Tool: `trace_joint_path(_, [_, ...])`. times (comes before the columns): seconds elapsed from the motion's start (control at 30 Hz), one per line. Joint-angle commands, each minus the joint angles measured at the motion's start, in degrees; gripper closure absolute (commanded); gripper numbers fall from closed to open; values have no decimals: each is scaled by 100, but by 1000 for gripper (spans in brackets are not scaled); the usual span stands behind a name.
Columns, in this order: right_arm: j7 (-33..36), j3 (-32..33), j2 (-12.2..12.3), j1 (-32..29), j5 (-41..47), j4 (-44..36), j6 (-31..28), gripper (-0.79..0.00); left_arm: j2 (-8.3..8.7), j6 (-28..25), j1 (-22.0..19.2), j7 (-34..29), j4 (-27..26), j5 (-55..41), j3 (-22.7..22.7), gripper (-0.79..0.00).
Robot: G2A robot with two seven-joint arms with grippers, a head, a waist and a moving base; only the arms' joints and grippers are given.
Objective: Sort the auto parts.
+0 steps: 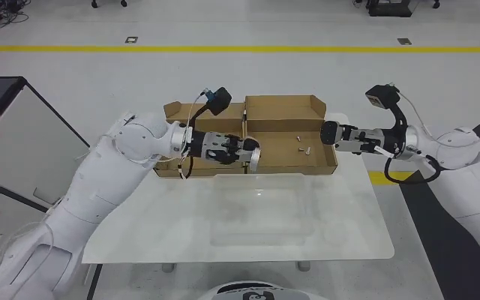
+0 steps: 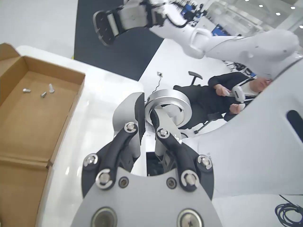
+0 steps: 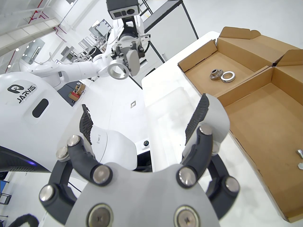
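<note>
Although one finger of the left gripper (image 2: 147, 109) covers part of its wall, the ring (image 2: 170, 100) reads clearly: a thick, bright silver metal collar with a flat machined face and a wide round bore. The gripper's fingers are clamped on it, one pad inside the bore and one against the outer wall, so most of the ring stands out past the fingertips. Seen from above, it hangs over the place where the two cardboard boxes meet, toward their near side, off the white table (image 1: 225, 225).

The left box (image 3: 236, 55) holds two more silver parts lying just beside each other, a flanged hub (image 3: 215, 73) and a second ring (image 3: 228, 76), flat on the cardboard floor. The right box (image 1: 289, 154) holds small bolts (image 2: 43, 93). Three of them show in the left wrist view, loosely grouped and apart from the walls.

The right gripper (image 3: 144, 119) is at the right box's outer side wall, its fingers spread wide apart with nothing between them, the ribbed black pads facing each other.

From above, the held ring is little more than a pale sliver past the fingertips. The part of its rim nearest the wrist is hidden behind the fingers. In the right wrist view two bolts are cut off by the picture's edge — their length cannot be made out.
</note>
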Motion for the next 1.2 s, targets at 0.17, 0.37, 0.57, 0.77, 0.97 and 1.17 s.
trace_joint_path(0.17, [0,0,0,0,0,0,0,-785,44,-363,61,22,-325,-1447,-97,0])
trace_joint_path(0.37, [0,0,0,0,0,0,0,-785,72,-522,15,180,-702,-2575,-44,0])
trace_joint_path(0.57, [0,0,0,0,0,0,0,-785,35,-622,34,278,-1178,-3543,-33,0])
trace_joint_path(0.77, [0,0,0,0,0,0,0,-785,-90,-359,164,13,-1336,-4128,-262,0])
trace_joint_path(0.97, [0,0,0,0,0,0,0,-785,-358,223,433,-569,-1255,-4576,-858,0])
trace_joint_path(1.17, [0,0,0,0,0,0,0,-785,-549,455,655,-800,-914,-3334,-1313,0])
